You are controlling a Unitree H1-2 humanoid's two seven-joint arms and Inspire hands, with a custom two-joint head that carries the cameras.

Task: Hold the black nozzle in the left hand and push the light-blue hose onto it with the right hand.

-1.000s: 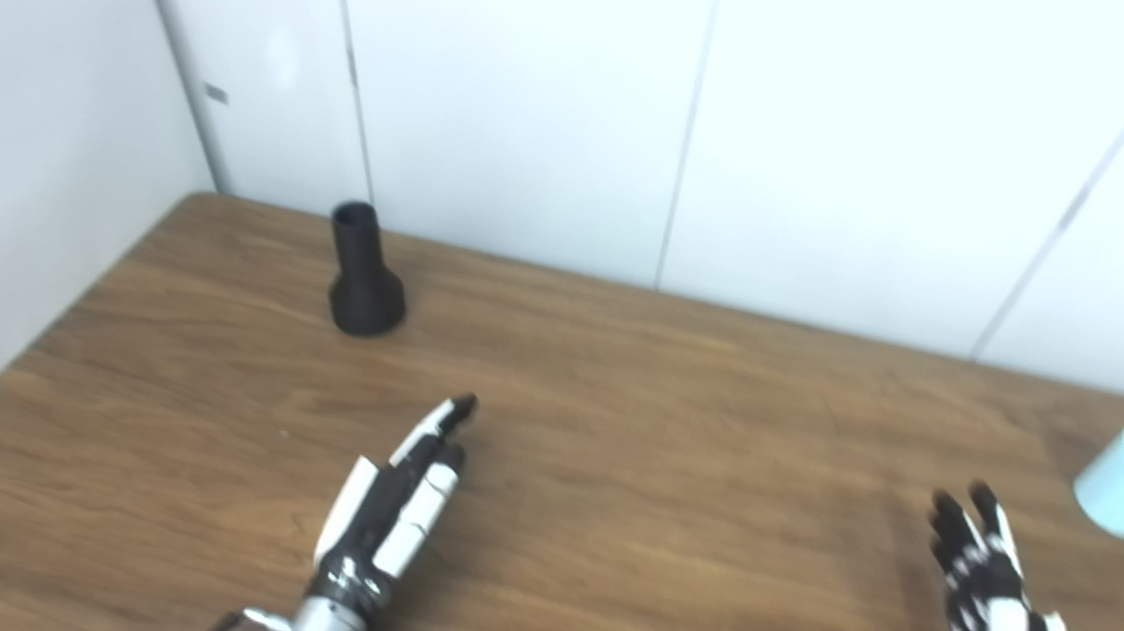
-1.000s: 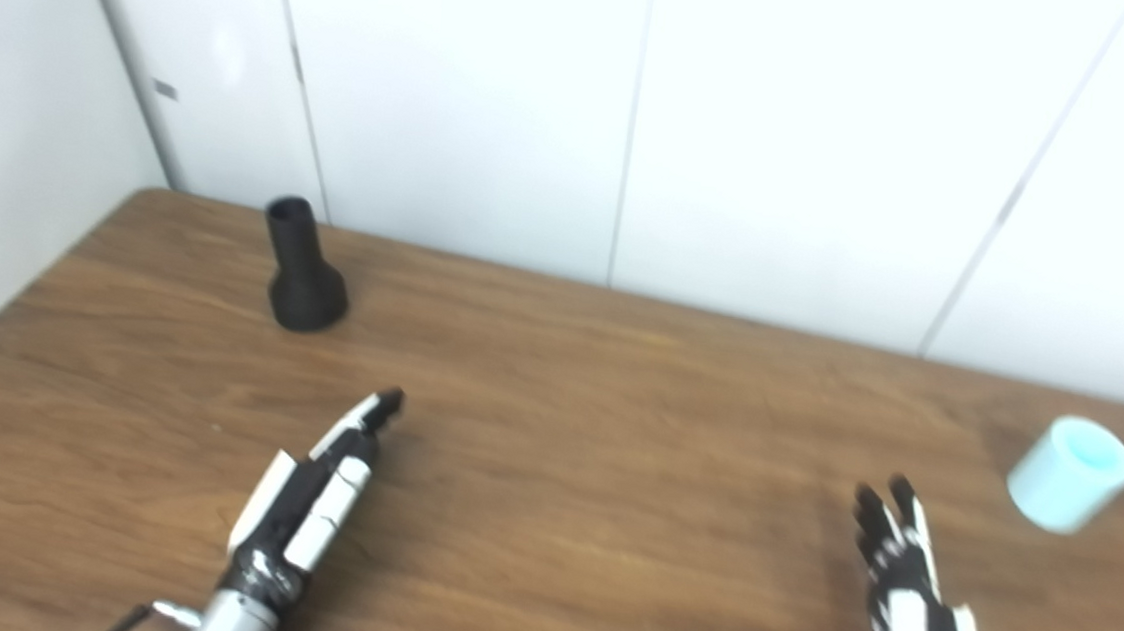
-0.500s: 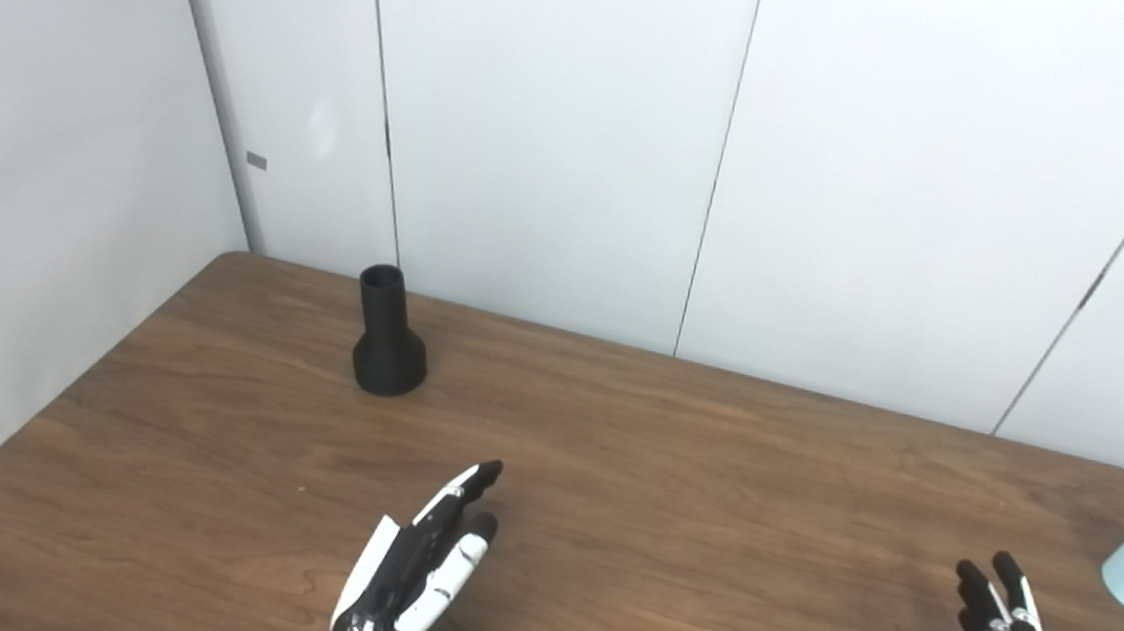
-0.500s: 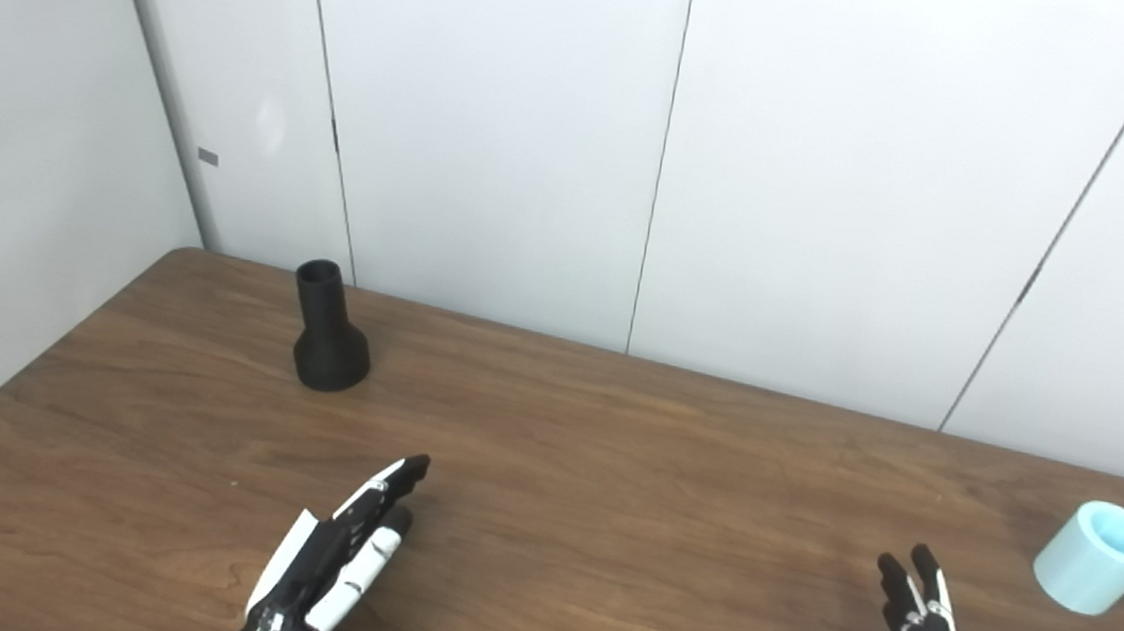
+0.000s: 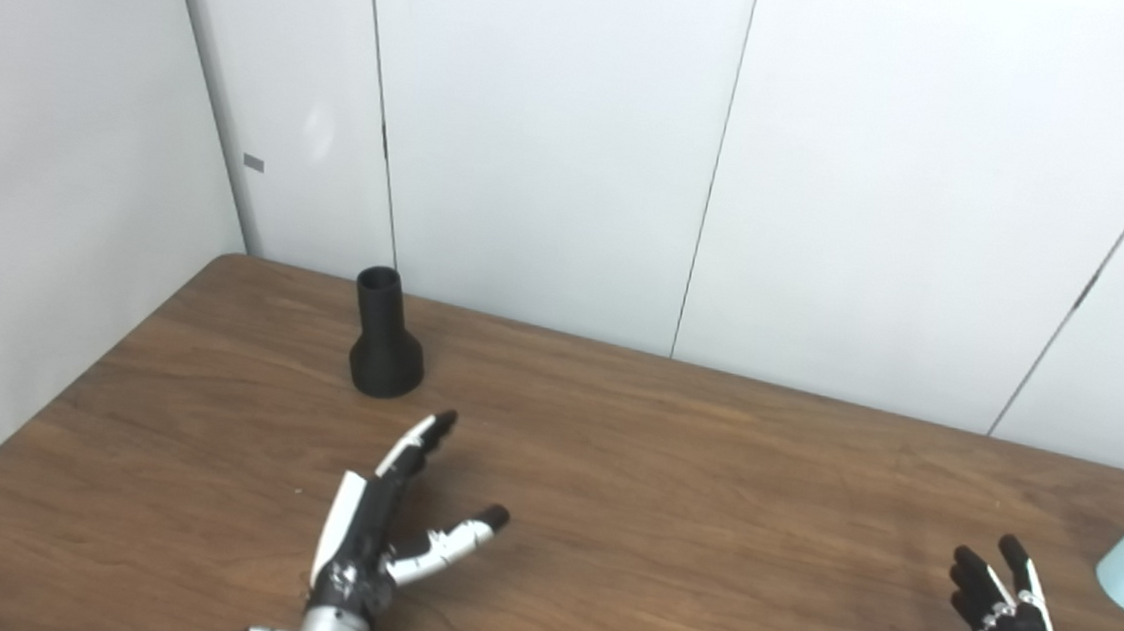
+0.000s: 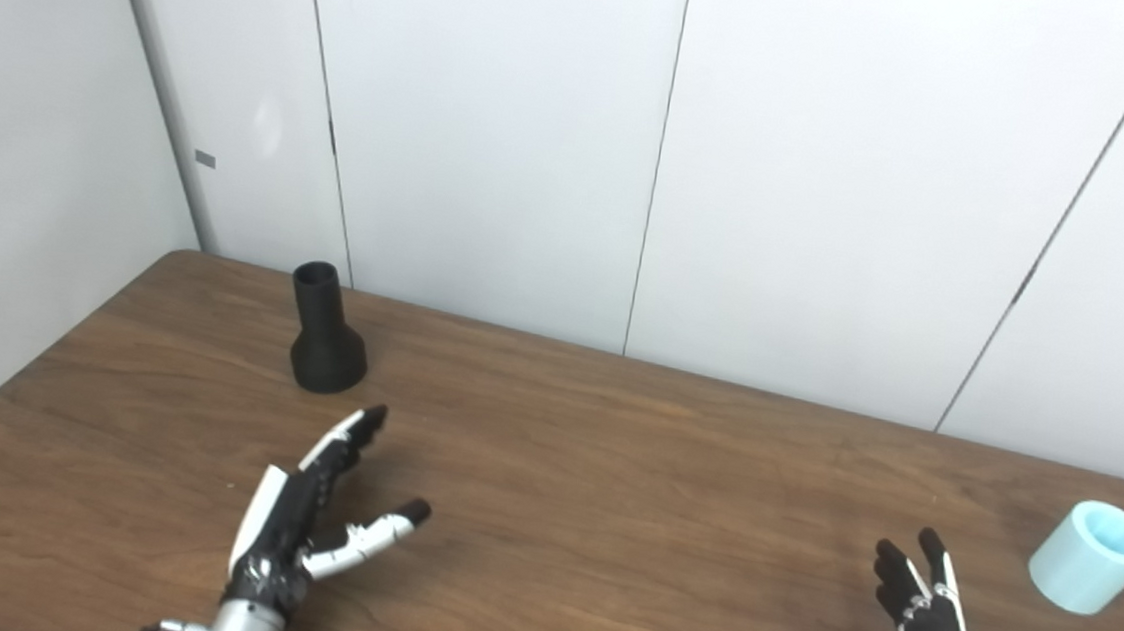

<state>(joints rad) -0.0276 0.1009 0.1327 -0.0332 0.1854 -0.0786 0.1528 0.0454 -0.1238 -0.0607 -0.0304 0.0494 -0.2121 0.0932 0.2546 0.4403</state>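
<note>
- Since half a second ago the left hand (image 5: pixel 374 531) has reached further toward the far left corner, and its thumb has swung out wide from the fingers, where before it lay close alongside them.
- That hand is spread wide and holds nothing; its longest fingertip points at the black nozzle (image 5: pixel 385 337) and stops just short of the base, not touching.
- The black nozzle stands upright on the brown wooden surface (image 5: pixel 671 465), wide flared end down and narrow open neck up, close to the white wall panels (image 5: pixel 556 135) at the back.
- The light-blue hose (image 6: pixel 1093 556), a short stubby piece, stands upright near the right edge of the view with its open end turned up; in the left eye view the frame cuts it off.
- The right hand (image 6: pixel 929 625) is low at the bottom right, fingers apart and pointing up, empty, near the hose but clearly apart from it. Only part of it shows, so I'd say it looks open rather than swear to it.
</note>
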